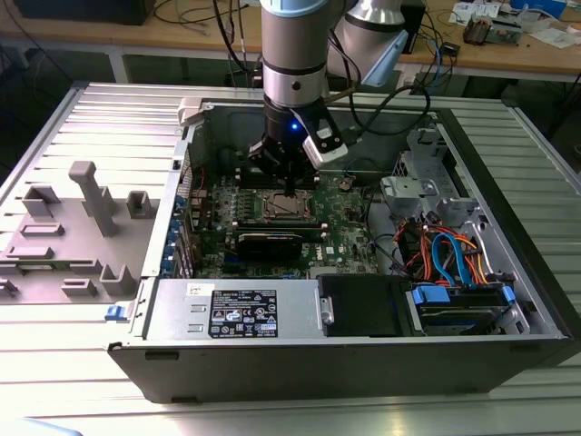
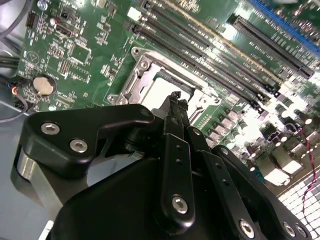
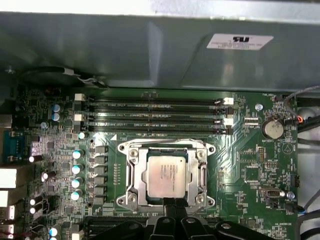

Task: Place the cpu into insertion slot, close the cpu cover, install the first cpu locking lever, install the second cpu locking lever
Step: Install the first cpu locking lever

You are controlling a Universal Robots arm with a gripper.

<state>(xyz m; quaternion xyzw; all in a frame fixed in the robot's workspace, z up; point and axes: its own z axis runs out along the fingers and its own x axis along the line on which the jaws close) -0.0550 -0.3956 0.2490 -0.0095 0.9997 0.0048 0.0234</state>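
CPU [image 3: 167, 174] is being retained in the insertion slot [image 3: 131, 172] (cover [image 3: 202, 172] closed); tool [image 3: 175, 201], fingers pressed together, is being positioned at its edge.

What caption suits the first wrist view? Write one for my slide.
The hand at the edge of the cpu cover, closed over the seated cpu.

Arm reaching straight down from above, wrist vertical, gripper [image 1: 288, 186] pointing downward, black fingers [image 2: 176, 131] pressed together at the tips

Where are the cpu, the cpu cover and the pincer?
cpu [image 3: 168, 173], first wrist view, middle of its silver-grey top.
cpu cover [image 3: 133, 161], first wrist view, one side bar of the metal frame.
pincer [image 2: 176, 98], second wrist view, its tip.
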